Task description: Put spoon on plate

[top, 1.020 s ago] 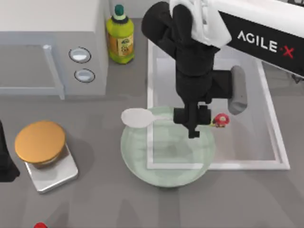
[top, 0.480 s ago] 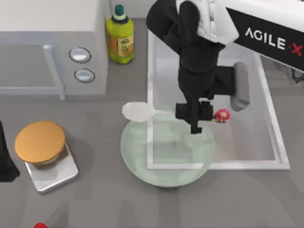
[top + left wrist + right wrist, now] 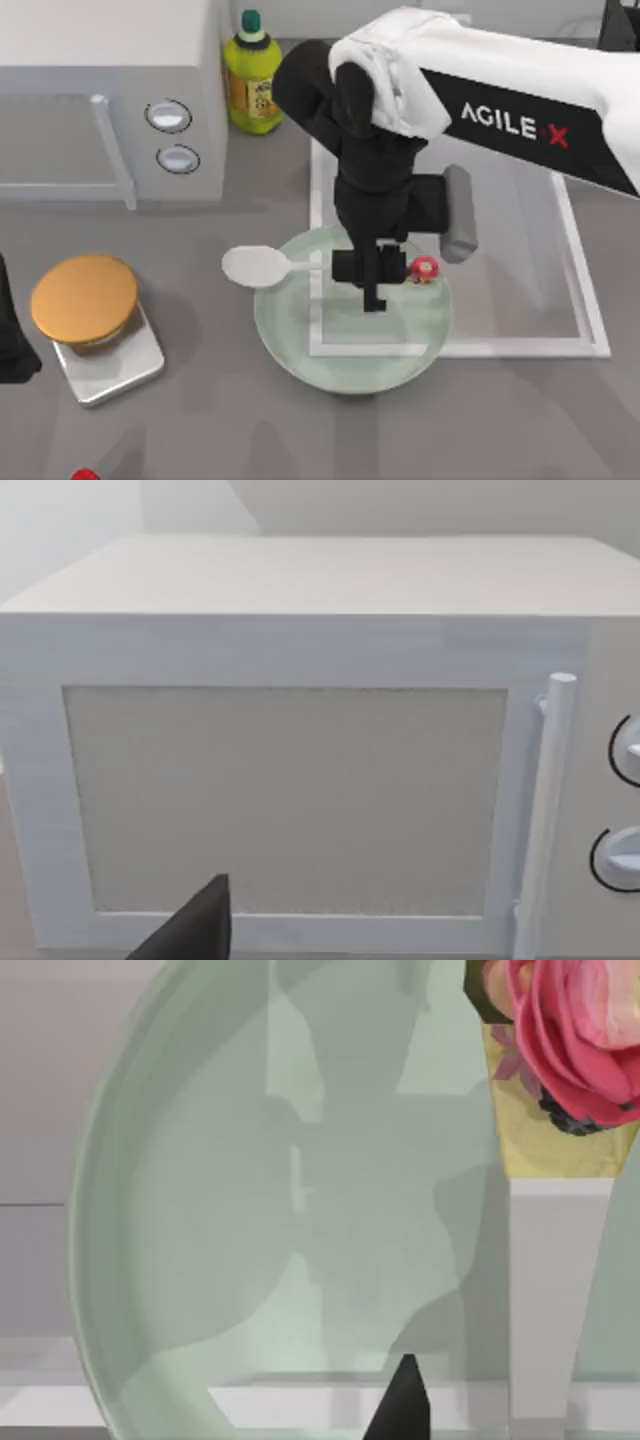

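My left arm (image 3: 12, 330) sits parked at the surface's left edge, beside the orange disc (image 3: 84, 298) on its steel base; I cannot tell how its jaws stand. Its wrist camera faces the microwave (image 3: 290, 780) at the back left corner. A green bottle (image 3: 252, 75) stands just right of the microwave. The spoon (image 3: 262, 266) hangs level in my right jaws (image 3: 372, 270), which are closed on its thin handle. Its white bowl juts out past the plate's left rim, and its mushroom knob (image 3: 424, 268) shows on the jaws' other side, over the plate (image 3: 350, 365). The plate lies near the surface's middle, overlapping the front left corner of a white tray (image 3: 585, 330).
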`<state>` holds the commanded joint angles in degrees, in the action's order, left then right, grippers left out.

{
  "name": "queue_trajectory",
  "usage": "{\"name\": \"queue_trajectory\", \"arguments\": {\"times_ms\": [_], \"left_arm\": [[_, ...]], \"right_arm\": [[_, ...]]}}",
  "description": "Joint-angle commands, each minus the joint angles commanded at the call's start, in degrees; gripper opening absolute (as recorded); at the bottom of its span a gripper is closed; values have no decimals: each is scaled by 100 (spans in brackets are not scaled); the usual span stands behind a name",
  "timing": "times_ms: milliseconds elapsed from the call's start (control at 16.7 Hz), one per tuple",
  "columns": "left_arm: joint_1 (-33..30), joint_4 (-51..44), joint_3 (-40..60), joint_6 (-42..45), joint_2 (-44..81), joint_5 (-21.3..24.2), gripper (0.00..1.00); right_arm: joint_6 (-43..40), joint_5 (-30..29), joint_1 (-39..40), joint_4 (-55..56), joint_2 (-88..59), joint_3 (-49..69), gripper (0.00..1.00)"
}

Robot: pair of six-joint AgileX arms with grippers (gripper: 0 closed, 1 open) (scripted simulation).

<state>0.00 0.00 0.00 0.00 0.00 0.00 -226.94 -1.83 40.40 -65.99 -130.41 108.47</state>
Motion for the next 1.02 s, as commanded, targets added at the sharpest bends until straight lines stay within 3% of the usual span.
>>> {"name": "queue_trajectory", "arguments": {"times_ms": [540, 1020], "left_arm": [[0, 0, 0, 0, 0, 0, 100], [0, 0, 0, 0, 0, 0, 100]], "right_arm": [[19, 36, 82, 196, -285, -216, 0], [19, 36, 82, 196, -285, -216, 60]]}}
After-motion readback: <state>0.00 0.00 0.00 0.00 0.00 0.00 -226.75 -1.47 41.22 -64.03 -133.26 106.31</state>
